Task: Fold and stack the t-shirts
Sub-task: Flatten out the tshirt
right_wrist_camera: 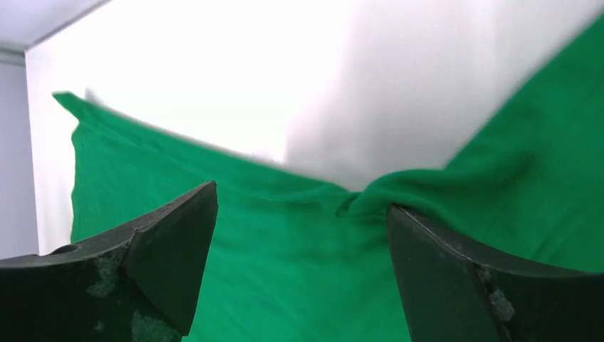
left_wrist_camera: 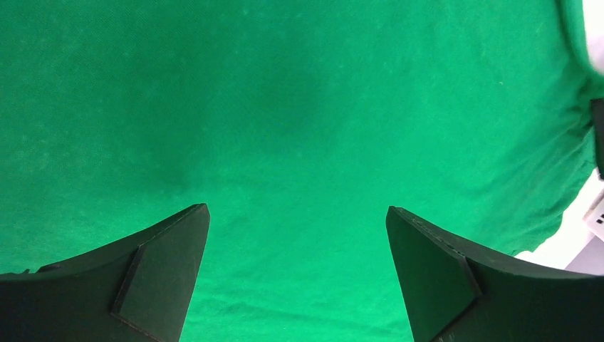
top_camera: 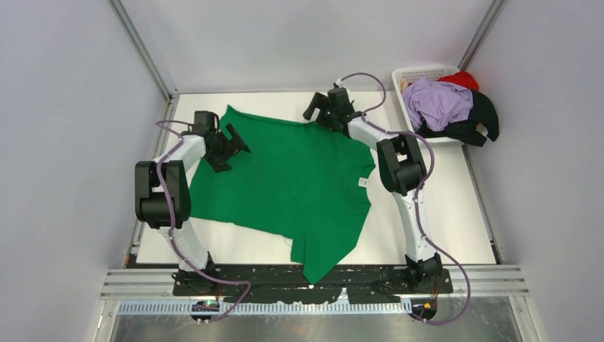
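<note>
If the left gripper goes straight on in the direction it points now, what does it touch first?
The green t-shirt. The left gripper is open, and the cloth fills the view ahead of it. How far away the cloth lies, the wrist view does not show.

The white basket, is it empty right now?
No, the basket holds a lilac shirt, a black shirt and a red shirt heaped together.
</note>
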Controlling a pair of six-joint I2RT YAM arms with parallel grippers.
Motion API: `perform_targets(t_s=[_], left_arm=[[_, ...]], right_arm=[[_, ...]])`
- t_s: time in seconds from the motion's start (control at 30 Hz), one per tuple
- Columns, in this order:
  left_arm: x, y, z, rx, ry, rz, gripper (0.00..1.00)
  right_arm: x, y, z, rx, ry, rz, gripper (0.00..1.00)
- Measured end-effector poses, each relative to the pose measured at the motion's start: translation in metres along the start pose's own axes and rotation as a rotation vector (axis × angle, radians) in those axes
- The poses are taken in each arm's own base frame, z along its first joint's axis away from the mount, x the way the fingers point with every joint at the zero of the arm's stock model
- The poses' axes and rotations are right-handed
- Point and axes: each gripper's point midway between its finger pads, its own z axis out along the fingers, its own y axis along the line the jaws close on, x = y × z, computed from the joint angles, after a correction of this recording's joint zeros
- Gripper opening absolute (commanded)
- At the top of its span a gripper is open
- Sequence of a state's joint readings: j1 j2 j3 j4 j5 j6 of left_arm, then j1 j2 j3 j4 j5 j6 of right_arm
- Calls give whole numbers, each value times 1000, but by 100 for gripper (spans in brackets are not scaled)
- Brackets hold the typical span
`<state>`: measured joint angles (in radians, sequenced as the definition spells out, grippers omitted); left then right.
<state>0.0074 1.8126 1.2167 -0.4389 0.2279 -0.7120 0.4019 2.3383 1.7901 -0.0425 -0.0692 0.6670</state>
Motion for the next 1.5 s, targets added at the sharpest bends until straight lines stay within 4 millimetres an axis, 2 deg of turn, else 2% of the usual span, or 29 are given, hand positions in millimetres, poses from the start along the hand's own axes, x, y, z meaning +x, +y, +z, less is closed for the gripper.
perform_targets(t_s=[0.2, 0.3, 0.4, 0.53, 0.63, 0.77, 0.93, 1.0, 1.1, 1.23, 1.5], left_arm=[[1, 5, 0, -20, 0, 15, 100], [2, 8, 0, -34, 2, 16, 100], [3, 10, 0, -44, 5, 20, 100], [3, 12, -1, -52, 8, 28, 100], [3, 12, -2, -51, 6, 31, 100], [1, 7, -9, -38, -10, 36, 100], [-1, 4, -15, -27, -25, 41, 100], [1, 6, -16, -29, -22, 40, 100], [4, 8, -14, -35, -13, 39, 100], [6, 10, -14, -41, -7, 37, 100], [8, 15, -15, -63, -3, 43, 100]], right_arm=[[-36, 13, 35, 4, -97, 21, 96], [-60, 21, 51, -10, -167, 27, 95], [-79, 23, 57, -21, -219, 37, 95], [-90, 19, 54, -17, -240, 19, 95], [-85, 9, 42, 13, -219, -35, 95], [-66, -7, 4, 60, -149, -91, 95], [-48, -3, -54, 35, -111, -137, 95], [-44, 0, -68, 19, -108, -149, 95], [-38, -1, -72, 10, -101, -152, 96], [-26, -9, -63, 18, -69, -143, 96], [-11, -25, -24, 48, -22, -99, 96]])
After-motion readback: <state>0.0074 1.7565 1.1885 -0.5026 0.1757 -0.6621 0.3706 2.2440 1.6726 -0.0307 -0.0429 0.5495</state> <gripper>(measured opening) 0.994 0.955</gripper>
